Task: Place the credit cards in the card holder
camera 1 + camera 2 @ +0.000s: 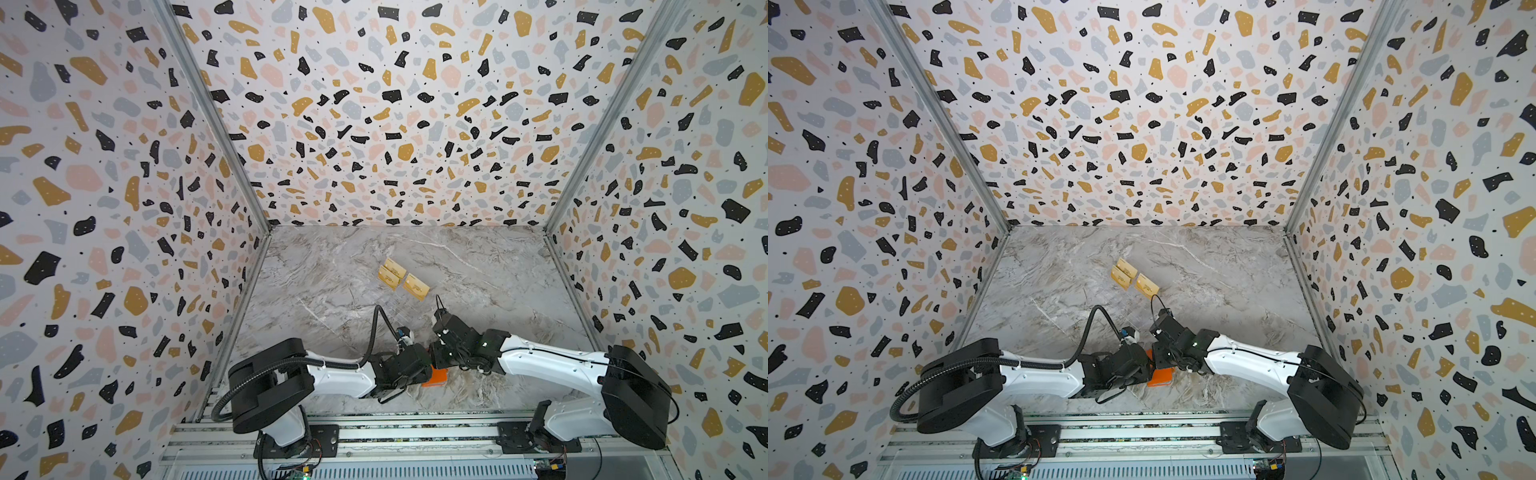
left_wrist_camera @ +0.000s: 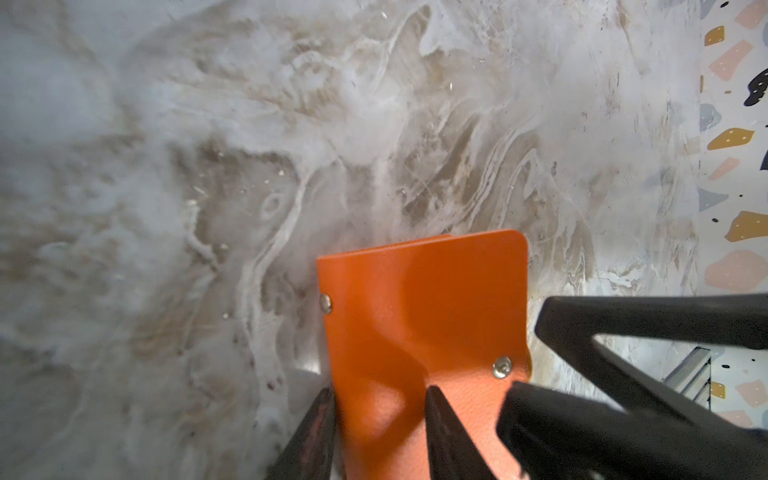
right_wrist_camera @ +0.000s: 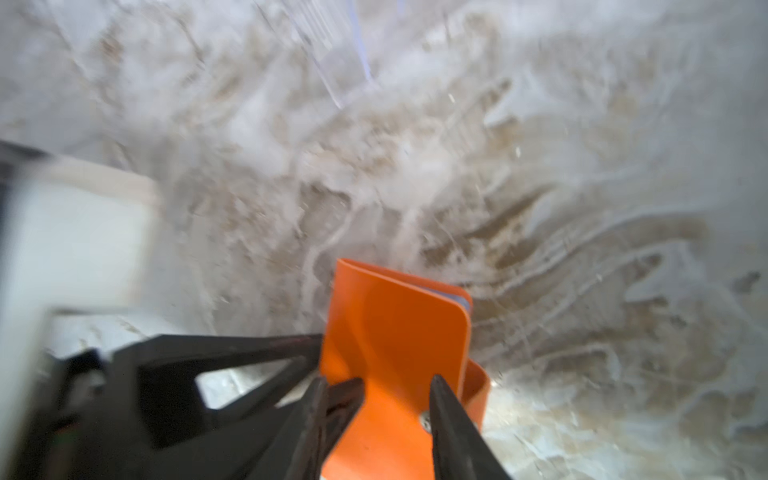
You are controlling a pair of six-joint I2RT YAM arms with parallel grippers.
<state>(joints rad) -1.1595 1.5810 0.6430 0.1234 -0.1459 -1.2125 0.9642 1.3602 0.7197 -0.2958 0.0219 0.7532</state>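
Note:
The orange card holder sits low near the table's front edge, between both wrists, mostly hidden by them in both top views. In the left wrist view its cover bends between the fingers of my left gripper, which is shut on it. A strap with a metal snap hangs at its side. My right gripper is still part open around the same card holder from the opposite side, its fingers close to the left gripper's. Three gold credit cards lie at mid-table, away from both grippers.
The gold cards rest on a clear, barely visible rack. Terrazzo-patterned walls close in the marble table on the left, right and back. A metal rail with both arm bases runs along the front.

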